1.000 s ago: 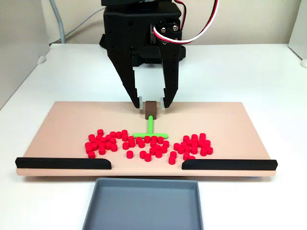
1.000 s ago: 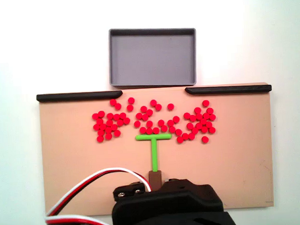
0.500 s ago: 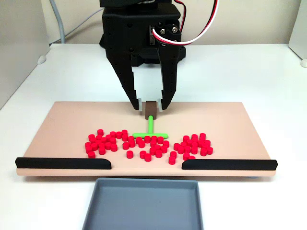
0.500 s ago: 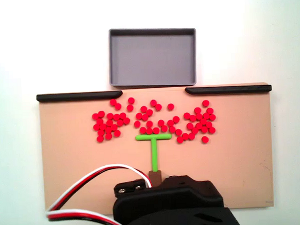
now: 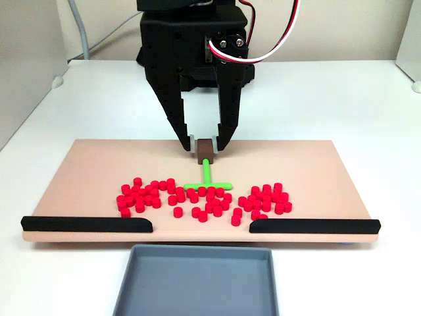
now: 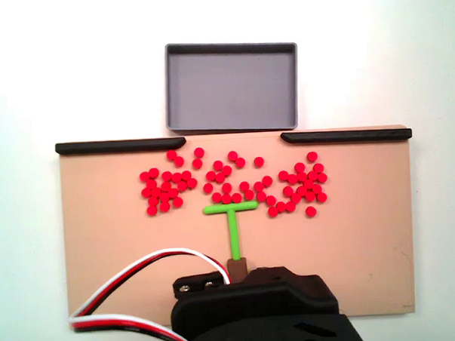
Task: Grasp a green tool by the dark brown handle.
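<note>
Fingers (image 5: 205, 145) point straight down, still closing around dark brown handle (image 5: 206, 149) of green tool (image 5: 206, 175).

In a fixed view from above, most of the small dark brown rectangular handle (image 6: 235, 267) is covered by the black arm housing (image 6: 256, 313), itself cut by the bottom edge. In a fixed front view, the shallow grey plastic tray (image 5: 197, 280) is cropped below.
</note>
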Robot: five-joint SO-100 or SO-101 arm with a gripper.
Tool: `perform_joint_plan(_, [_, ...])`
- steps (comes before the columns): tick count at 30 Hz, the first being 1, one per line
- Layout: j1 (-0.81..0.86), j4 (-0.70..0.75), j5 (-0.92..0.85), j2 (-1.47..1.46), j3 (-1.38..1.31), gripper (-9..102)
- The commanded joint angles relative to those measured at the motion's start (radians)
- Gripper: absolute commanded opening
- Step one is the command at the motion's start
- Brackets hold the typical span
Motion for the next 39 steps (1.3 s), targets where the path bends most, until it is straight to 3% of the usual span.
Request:
perform_joint_plan(1, [-0.012, -0.003, 0.008, 0.008, -0.034, 11])
perform_joint_plan(27, [-0.020, 0.005, 0.018, 0.011, -0.032, 0])
perform_joint_plan(39, [-0.023, 0.012, 0.028, 0.051, -0.018, 0])
